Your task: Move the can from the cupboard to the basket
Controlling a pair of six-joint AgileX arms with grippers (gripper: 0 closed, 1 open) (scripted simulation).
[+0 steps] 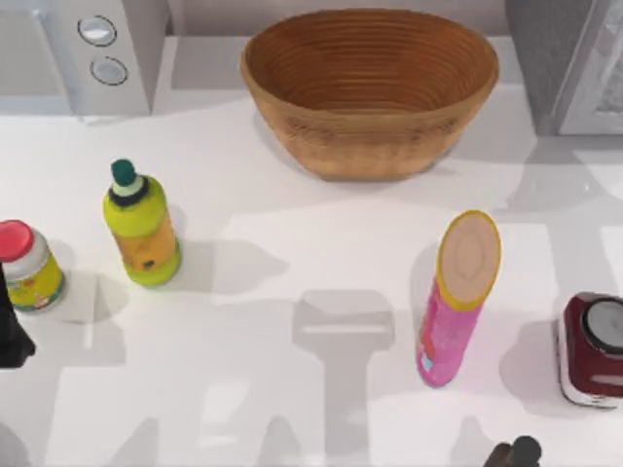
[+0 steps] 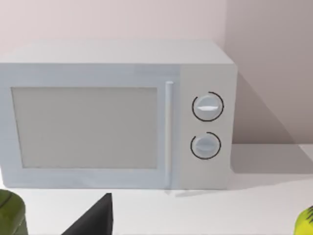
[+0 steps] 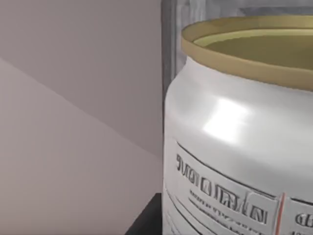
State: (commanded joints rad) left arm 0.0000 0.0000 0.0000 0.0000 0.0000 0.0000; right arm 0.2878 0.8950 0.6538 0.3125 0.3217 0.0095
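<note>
Can (image 3: 234,147), upright axis, is looming right before the R wrist cam w/ cupboard (image 1: 574,63) at the table's far-right corner, so R arm is nearer; basket (image 1: 370,88) is waiting at far edge centre; R grip state unclear, L arm idling at left edge.

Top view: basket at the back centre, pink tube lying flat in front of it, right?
Not quite. In the top view the basket does sit at the back centre, but the pink tube stands upright in front of it, toward the right, not lying flat.
</note>
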